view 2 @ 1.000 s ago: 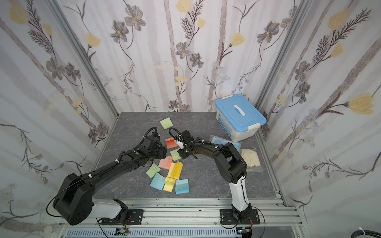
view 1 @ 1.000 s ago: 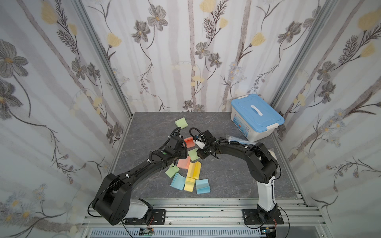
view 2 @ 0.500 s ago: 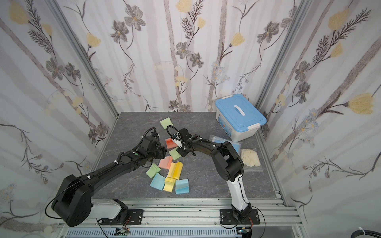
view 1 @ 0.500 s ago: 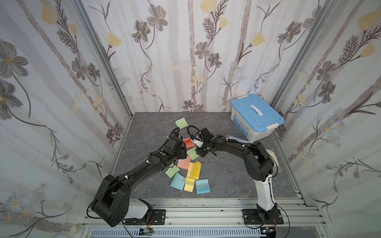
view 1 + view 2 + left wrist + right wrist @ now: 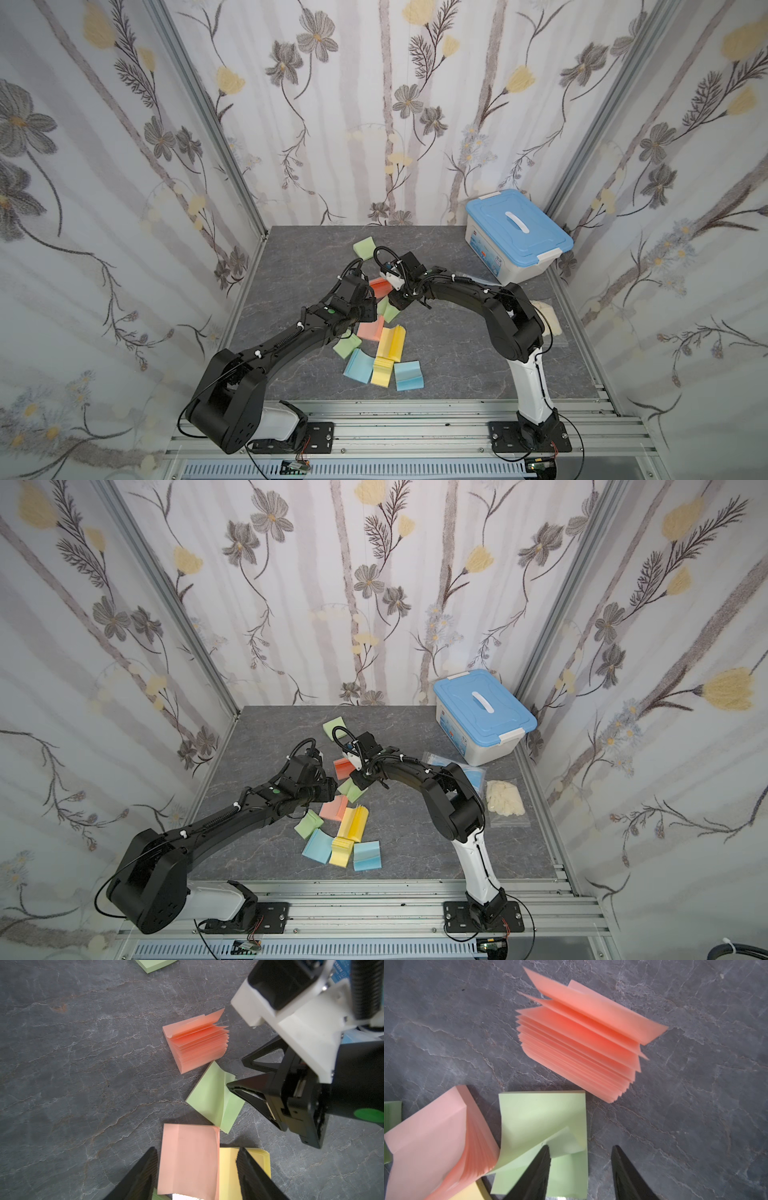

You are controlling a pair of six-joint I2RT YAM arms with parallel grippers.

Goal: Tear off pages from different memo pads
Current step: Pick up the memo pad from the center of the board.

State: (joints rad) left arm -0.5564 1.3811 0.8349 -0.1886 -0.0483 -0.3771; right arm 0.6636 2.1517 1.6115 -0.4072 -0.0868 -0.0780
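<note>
Right gripper (image 5: 581, 1148) held part-open, jaws straddling the curled top page (image 5: 569, 1142) of the green memo pad (image 5: 542, 1109) at table (image 5: 457, 365) centre, presumably for pinching. Left gripper (image 5: 196, 1148) held wide over the salmon pad (image 5: 187, 1159) just nearer, likely for bracing.

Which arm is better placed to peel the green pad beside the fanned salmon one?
Right. The right gripper sits at that green pad, jaws open, one finger against its lifted top page. The left gripper hovers over the pale pink pad.
</note>
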